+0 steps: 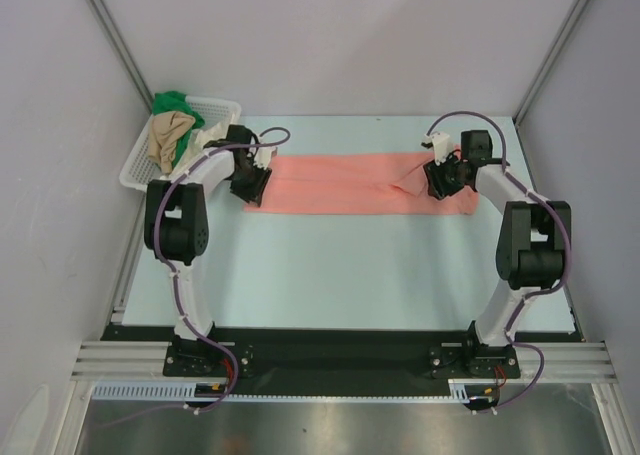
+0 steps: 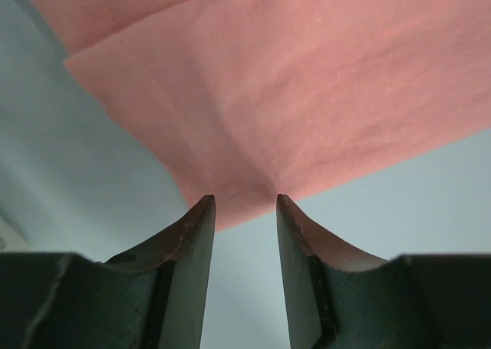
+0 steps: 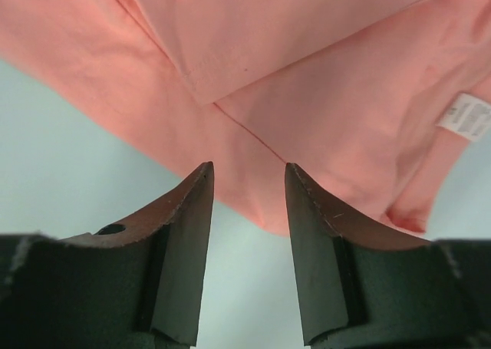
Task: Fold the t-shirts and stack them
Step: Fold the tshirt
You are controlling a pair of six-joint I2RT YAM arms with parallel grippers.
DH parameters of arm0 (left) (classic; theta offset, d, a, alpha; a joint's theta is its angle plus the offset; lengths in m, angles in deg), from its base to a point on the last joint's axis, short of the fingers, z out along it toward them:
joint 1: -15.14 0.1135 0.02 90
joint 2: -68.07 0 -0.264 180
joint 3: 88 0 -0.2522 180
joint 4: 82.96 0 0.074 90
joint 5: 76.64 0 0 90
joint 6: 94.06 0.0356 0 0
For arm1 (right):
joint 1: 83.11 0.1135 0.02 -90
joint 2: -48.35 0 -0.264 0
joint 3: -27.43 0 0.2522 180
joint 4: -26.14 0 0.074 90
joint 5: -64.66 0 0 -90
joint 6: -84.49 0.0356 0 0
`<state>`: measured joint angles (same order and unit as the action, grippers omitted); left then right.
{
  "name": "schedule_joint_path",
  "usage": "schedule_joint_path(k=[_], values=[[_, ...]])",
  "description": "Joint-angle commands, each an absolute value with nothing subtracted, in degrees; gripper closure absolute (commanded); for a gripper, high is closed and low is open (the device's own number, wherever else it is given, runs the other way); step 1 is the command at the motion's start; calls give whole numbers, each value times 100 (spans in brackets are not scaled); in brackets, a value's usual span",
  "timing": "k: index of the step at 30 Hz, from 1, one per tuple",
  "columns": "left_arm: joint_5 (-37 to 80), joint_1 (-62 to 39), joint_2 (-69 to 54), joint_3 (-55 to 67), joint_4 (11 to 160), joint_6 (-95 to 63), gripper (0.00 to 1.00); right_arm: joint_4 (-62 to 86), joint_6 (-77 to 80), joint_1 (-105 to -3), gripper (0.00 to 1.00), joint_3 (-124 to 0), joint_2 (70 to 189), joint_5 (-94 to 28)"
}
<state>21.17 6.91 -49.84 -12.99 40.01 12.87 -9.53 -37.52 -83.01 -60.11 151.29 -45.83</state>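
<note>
The left arm (image 1: 188,295) and right arm (image 1: 495,315) show white shells, black joints and purple cables (image 1: 465,114); left gripper (image 2: 245,203) and right gripper (image 3: 249,169) have dark tapering fingers (image 2: 192,249)

Item: one white sewn-in tag (image 3: 466,119), lying on the salmon-pink t-shirt (image 3: 322,65) at the right edge of my right wrist view. I am making out faint grey print on it, but it is showing too small and blurred for me to read. Elsewhere I am finding no legible lettering, brand, number or sign in any of my views.
</note>
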Motion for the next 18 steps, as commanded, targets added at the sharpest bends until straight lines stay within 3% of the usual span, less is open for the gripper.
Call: schedule_joint_path(k=[1,18], values=[[2145,714,-5102,-1282,4205,1211,57,-1020,-3882,-8153,53,-6323,15373,-4767],[1784,714,-5410,-1440,4223,1220,59,-959,-3855,-8003,55,-6904,16349,-4758]])
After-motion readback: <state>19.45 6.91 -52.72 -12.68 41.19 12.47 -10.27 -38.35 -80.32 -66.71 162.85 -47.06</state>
